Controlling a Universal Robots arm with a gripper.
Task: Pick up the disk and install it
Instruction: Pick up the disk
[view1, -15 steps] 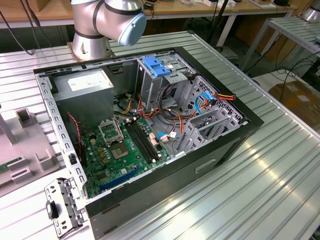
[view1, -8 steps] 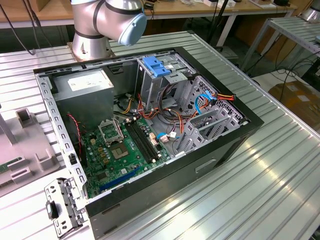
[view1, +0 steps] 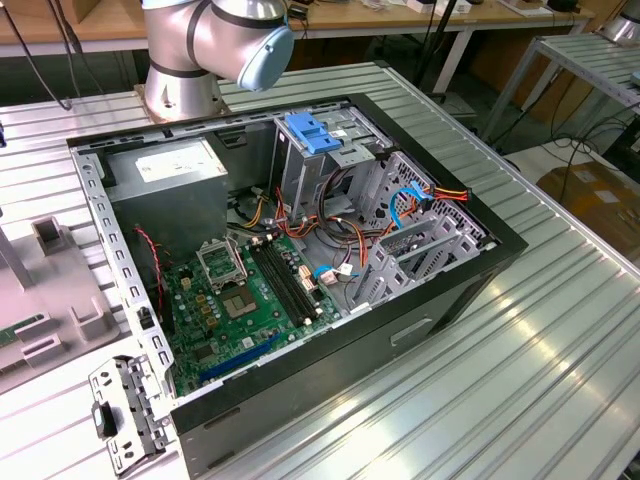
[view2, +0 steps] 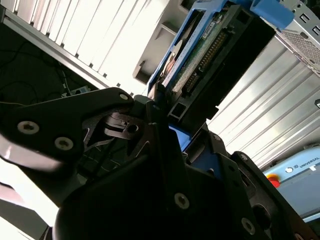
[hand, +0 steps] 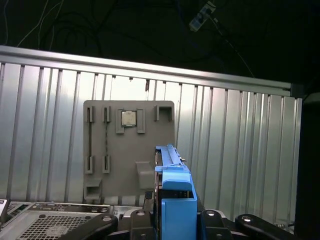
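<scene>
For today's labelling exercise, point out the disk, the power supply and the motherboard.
disk (hand: 176, 197), first wrist view, on its blue carrier edge.
power supply (view1: 175, 162), exterior view, on its white sticker.
motherboard (view1: 250, 320), exterior view, on its green surface, mid-board.

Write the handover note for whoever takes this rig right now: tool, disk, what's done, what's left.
The tool is shut on the disk, gripping it at its blue carrier.
The disk is held outside the computer case. In the first wrist view the ribbed table and a grey fixture plate lie beyond it.
Done: the disk is picked up.
Left: the install. The disk is not yet in the case.
</scene>
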